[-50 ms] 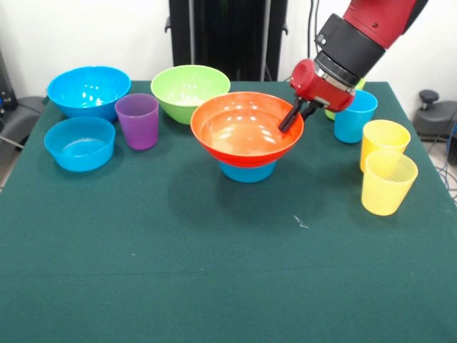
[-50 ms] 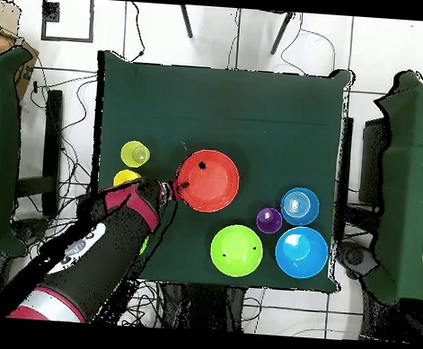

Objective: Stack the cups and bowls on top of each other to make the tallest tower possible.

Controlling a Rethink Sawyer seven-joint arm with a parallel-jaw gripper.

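Orange bowl (image 1: 243,132) upright atop a small blue bowl (image 1: 247,172), mid-bench, slightly toward the far half in the front view; lower bowl mostly hidden, only its base and lower wall showing under the orange rim, and wholly covered in the overhead view. Gripper (image 1: 293,120) angled down from the red and black arm (image 1: 357,43), dark fingers straddling the orange rim on the picture's right side, one finger seemingly inside, one outside; jaws narrow, apparently pinching the rim, though actual contact hard to confirm. Purple cup (image 1: 138,121) standing apart on the green bench (image 1: 214,271), between a second small blue bowl (image 1: 80,143) and the lime green bowl (image 1: 189,89). Large blue bowl (image 1: 88,91) behind, at the far left corner. Blue cup (image 1: 354,117) partly masked by the wrist; lime green cup (image 1: 330,113) behind it almost entirely hidden, just slivers visible. Two yellow cups (image 1: 386,171) close together near the right edge, the nearer one overlapping the farther; touching or not, cannot tell. From above, arm covering the blue cup completely and part of the green cup and of one yellow cup.
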